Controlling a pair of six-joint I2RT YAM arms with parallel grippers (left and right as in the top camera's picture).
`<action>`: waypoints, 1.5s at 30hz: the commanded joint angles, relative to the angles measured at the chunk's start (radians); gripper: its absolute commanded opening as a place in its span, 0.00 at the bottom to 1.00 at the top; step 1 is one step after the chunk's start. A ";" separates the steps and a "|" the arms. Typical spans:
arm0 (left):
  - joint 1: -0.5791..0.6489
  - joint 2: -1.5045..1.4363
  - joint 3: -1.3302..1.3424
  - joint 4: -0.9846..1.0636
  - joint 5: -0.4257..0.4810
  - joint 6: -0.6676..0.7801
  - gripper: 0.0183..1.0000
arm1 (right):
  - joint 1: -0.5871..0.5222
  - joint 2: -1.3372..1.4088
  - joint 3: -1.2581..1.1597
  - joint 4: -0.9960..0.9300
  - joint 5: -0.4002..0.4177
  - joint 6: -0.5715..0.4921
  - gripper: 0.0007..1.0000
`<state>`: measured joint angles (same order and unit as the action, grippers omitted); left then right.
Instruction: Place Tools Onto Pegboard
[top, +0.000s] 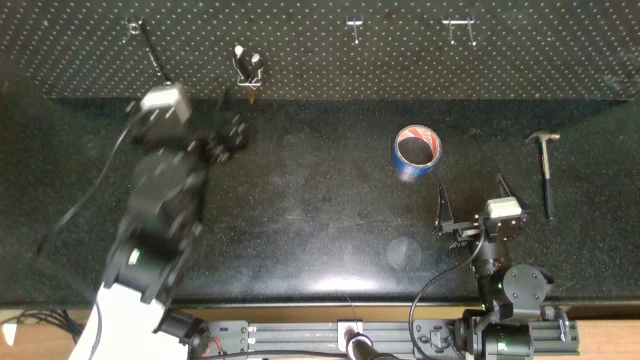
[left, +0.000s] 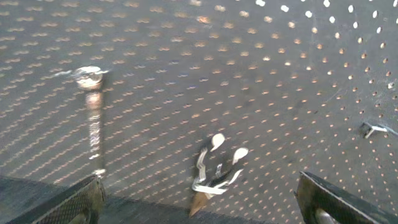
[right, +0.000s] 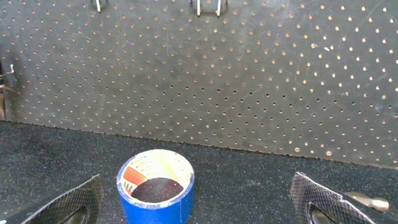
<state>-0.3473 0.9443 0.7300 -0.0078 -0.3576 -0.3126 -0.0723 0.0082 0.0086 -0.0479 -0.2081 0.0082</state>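
Far left of the pegboard (top: 300, 50): long slim tool (top: 152, 50) hangs from a hook by its ring end, shaft pointing down. The left gripper (top: 225, 138) is low over the mat (top: 300, 220), close to the board's foot, between that tool and the small plier-like tool (top: 247, 68). Its fingers (left: 74, 202) are spread wide with nothing between them, and its wrist view faces the board and takes in both hung tools. The plier-like tool hangs on its own hook, tip down near the board's bottom edge. Further right on the board there is a single hook (top: 355, 30), then a double hook (top: 458, 30). The blue tape roll (top: 417, 150) lies flat on the mat, hole up, well short of the board. The right gripper (top: 470, 195) sits behind the roll on the arm-base side, near but not touching it, fingers (right: 323, 199) apart and holding nothing. Far right, the hammer (top: 546, 175) lies on the mat, head toward the board and handle toward the bases, beside the right gripper but apart from it.
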 joint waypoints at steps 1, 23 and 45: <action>0.309 -0.638 -0.548 0.098 0.371 0.002 0.99 | -0.003 -0.007 -0.005 -0.003 -0.001 -0.013 0.98; 0.425 -0.941 -0.724 -0.069 0.396 0.010 0.99 | -0.004 0.034 0.020 -0.049 -0.010 -0.002 0.98; 0.425 -0.941 -0.724 -0.069 0.396 0.010 0.99 | 0.177 1.699 1.075 -0.476 -0.324 0.013 1.00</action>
<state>0.0761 0.0128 0.0071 -0.0723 0.0242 -0.3122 0.0910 1.6794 1.0542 -0.5236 -0.5266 0.0391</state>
